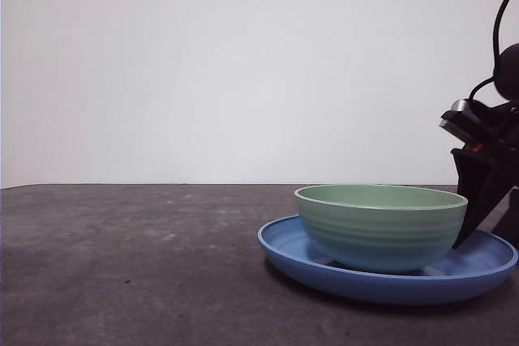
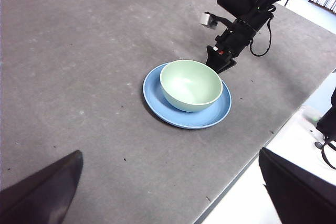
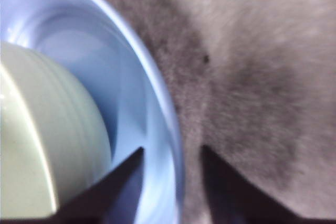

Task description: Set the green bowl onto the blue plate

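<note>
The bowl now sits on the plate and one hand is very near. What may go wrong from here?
1. The right hand straddles the raised rim of the blue plate, one jaw inside and one outside. Lifting crookedly might catch the rim and drag or tip the plate.
2. The green bowl stands close to that hand, so a sideways move could push it off centre.
The left hand waits far away and seems harmless.

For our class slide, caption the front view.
Green bowl sits on blue plate; right tool beside it.
</note>
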Controlling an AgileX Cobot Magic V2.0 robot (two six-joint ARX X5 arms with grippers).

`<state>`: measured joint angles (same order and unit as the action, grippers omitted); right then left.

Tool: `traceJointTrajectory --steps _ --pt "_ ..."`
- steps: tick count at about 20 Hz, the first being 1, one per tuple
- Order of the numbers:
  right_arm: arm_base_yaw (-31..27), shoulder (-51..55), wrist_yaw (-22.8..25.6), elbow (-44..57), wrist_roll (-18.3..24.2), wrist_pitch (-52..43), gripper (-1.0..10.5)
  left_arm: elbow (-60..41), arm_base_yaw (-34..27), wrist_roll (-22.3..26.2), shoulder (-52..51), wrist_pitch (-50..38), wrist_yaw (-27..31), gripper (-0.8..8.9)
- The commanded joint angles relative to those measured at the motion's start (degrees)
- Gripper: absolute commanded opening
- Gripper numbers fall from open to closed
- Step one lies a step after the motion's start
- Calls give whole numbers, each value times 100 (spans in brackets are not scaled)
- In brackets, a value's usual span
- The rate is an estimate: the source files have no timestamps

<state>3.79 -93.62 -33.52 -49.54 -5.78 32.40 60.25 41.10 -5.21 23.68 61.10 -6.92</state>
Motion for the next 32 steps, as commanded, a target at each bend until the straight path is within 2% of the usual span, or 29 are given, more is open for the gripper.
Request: traceJointTrajectory --steps 1,8,17,25,29,32 --pt "101 -181 35 -83 57 -68 16 39 33 66 22 -68 20 594" --pt "170 -173 94 -146 -107 -59 6 39 33 68 22 -68 20 594" --pt "413 -173 -37 -1141 -138 809 6 39 33 68 22 -68 17 594" --pt "1458 -234 -256 -1554 -968 247 6 39 31 68 22 -70 20 594" --pt "1875 -632 -256 -1554 -1419 -321 6 39 33 68 20 -70 17 594" --pt "2068 -1029 -251 -1554 -1543 -649 6 39 33 68 22 -70 17 594"
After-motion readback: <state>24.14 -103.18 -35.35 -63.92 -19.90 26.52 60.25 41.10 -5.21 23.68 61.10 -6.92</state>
